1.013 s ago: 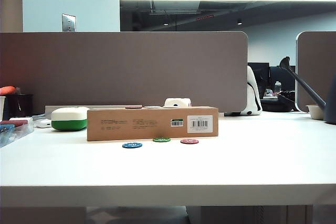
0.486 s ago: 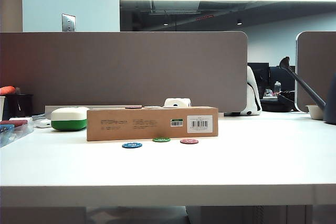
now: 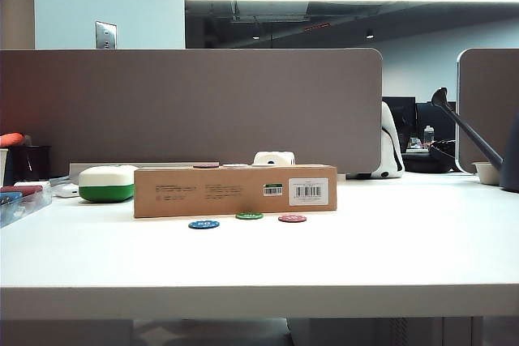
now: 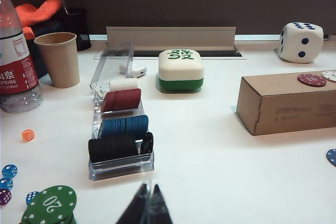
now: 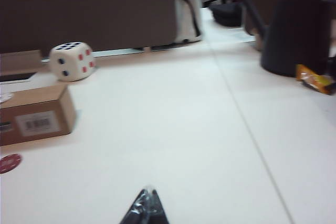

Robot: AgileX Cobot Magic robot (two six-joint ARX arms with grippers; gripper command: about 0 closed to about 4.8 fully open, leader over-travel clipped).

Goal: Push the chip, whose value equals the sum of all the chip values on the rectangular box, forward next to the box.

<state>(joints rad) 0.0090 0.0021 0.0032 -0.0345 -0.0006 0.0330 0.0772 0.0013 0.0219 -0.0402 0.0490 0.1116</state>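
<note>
The rectangular box lies across the middle of the table, its white barcode label facing the exterior camera. Just in front of it lie a blue chip, the green chip and a red chip; the green one lies closest to the box. On top of the box rest a dark red chip marked 10 and a pale chip. My left gripper is shut and holds nothing, low over the table near the chip rack. My right gripper is shut and holds nothing, to the right of the box. Neither arm shows in the exterior view.
A clear rack of white, red, blue and black chips, a stack of green 20 chips, a paper cup, a bottle and a white-and-green case stand to the left. A large die sits behind the box. A dark container stands far right.
</note>
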